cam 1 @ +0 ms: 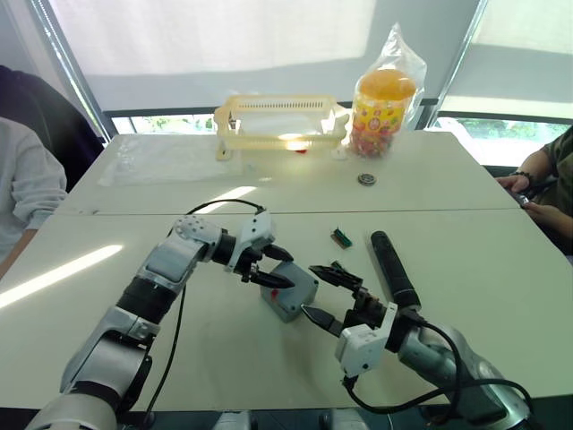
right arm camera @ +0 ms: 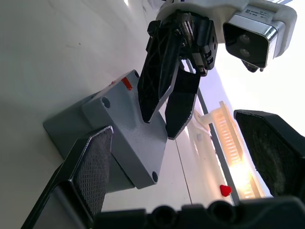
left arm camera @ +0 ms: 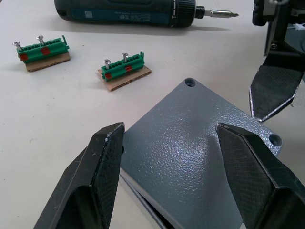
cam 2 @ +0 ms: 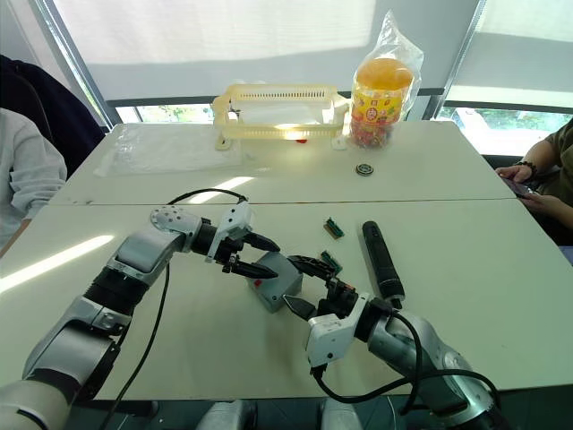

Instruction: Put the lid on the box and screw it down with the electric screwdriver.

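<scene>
Sitting on white table (cam 1: 134, 358), grey box (cam 1: 285, 297) wears bumpy flat lid (left arm camera: 190, 157), skewed, between both grippers. Left gripper (cam 1: 267, 267) partly open over lid, holding nothing. Right gripper (cam 1: 324, 294) wide open beside box, empty. Black round electric screwdriver (cam 1: 392, 267) lies nearby.
</scene>
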Controlling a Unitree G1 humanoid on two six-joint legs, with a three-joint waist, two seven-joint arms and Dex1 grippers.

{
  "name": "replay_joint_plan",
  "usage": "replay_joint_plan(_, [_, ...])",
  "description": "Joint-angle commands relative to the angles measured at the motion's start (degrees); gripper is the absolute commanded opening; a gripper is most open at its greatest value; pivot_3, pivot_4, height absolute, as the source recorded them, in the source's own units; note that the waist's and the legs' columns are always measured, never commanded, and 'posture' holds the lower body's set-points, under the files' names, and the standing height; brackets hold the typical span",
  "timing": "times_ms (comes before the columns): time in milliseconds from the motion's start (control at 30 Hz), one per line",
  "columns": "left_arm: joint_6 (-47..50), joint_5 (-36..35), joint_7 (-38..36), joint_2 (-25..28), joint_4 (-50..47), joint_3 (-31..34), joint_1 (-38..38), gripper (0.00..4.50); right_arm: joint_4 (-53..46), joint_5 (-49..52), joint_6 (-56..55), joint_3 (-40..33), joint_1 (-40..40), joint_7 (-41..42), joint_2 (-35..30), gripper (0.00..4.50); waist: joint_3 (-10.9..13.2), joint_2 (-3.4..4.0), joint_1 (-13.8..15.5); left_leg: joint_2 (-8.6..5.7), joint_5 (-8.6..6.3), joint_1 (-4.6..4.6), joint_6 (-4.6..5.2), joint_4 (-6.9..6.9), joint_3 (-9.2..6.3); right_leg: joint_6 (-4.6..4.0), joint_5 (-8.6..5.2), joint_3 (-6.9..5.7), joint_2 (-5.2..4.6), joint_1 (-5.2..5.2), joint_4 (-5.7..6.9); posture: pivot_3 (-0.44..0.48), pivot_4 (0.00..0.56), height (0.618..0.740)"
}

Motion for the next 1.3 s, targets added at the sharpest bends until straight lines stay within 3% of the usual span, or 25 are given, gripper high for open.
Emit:
replay_joint_plan(33, [0.9, 0.5, 0.1, 0.0, -0.3, 0.2, -0.1, 3.14, 0.5, -0.4, -0.1, 0.6, -1.7, 0.0, 0.9, 4.45, 0.0, 0.0, 0.0, 0.0, 0.0, 0.0, 0.0, 0.0, 0.0, 0.0, 0.0, 0.0, 0.0, 0.0, 0.0, 0.0, 0.15, 0.74])
replay_joint_plan(900, [9.5, -5.2, 1.8, 1.7, -7.7, 6.4, -1.1, 3.14, 2.7, -0.4, -0.3, -0.2, -2.3, -0.8, 0.8, 4.45, 0.1, -0.01, 0.0, 0.0, 0.0, -0.07, 0.0, -0.04, -0.01, 0.0, -0.01, -0.01, 0.0, -0.08, -0.01, 0.0, 0.15, 0.74])
replay_joint_plan(1067, [11.6, -6.0, 1.0, 7.9, -11.6, 8.8, -0.1, 3.14, 2.7, -0.4, -0.3, -0.7, -2.3, -1.0, 0.5, 4.45, 0.1, 0.0, -0.3, 0.01, 0.0, -0.07, 0.0, -0.06, -0.01, 0.0, -0.01, 0.0, 0.01, -0.12, -0.01, 0.0, 0.15, 0.74])
replay_joint_plan(1300, [15.7, -8.9, -1.4, 18.6, -23.4, 10.4, 8.7, 3.14, 2.8, 0.3, 0.0, -1.9, -2.0, -1.3, 0.4, 4.45, 0.2, 0.0, 0.1, 0.04, 0.0, -0.07, 0.0, -0.19, -0.01, -0.1, -0.09, 0.0, 0.0, -0.17, -0.01, 0.0, 0.15, 0.74])
